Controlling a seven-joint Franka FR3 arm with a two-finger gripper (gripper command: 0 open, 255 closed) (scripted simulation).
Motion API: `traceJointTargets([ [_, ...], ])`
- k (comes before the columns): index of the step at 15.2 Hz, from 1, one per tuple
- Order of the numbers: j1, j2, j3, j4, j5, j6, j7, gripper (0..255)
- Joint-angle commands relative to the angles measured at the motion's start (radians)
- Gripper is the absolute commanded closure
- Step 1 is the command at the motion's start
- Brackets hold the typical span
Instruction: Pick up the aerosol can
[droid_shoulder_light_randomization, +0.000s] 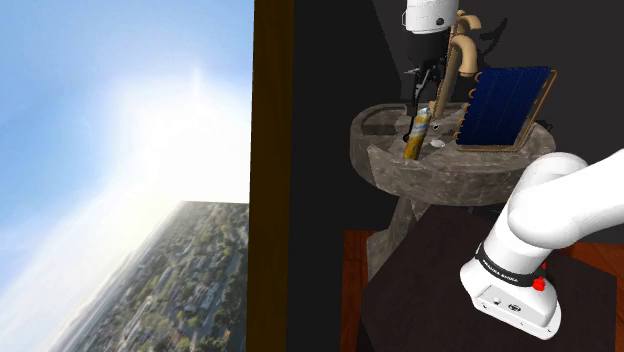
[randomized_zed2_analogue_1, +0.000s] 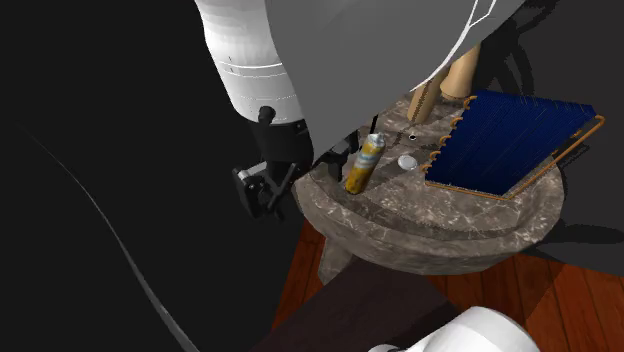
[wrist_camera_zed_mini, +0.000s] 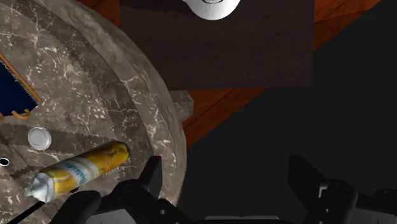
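my gripper (wrist_camera_zed_mini: 226, 183) is spread, nothing between. aerosol can (wrist_camera_zed_mini: 79, 170) leans in the stone basin (wrist_camera_zed_mini: 146, 95), outside my gap, past one finger across the rim; its long axis runs roughly toward that finger.

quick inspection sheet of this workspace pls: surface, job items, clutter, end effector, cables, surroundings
surface: round stone basin
job's things: yellow can, tilted inside the basin near its rim, not held
clutter: wood-framed blue panel propped up at a slant in the basin; white disc beside the can; tan tap behind them
grippers: end effector open, just outside the basin's rim; the can is beside it, not in its grasp
cables: nothing seen
surroundings: window with sky and town at the shoulder view's left; red-brown wood floor; dark stand
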Motion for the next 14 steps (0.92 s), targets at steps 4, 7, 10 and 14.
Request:
traceJointTargets([
  [4, -0.054, 0.062, -0.031, 0.002, -0.011, 0.065, 0.057, 0],
  [7, -0.107, 0.124, -0.063, 0.008, -0.021, 0.126, 0.113, 0],
  [10, -0.157, 0.185, -0.098, 0.016, -0.028, 0.183, 0.167, 0],
  [14, -0.220, 0.263, -0.147, 0.031, -0.034, 0.254, 0.237, 0],
])
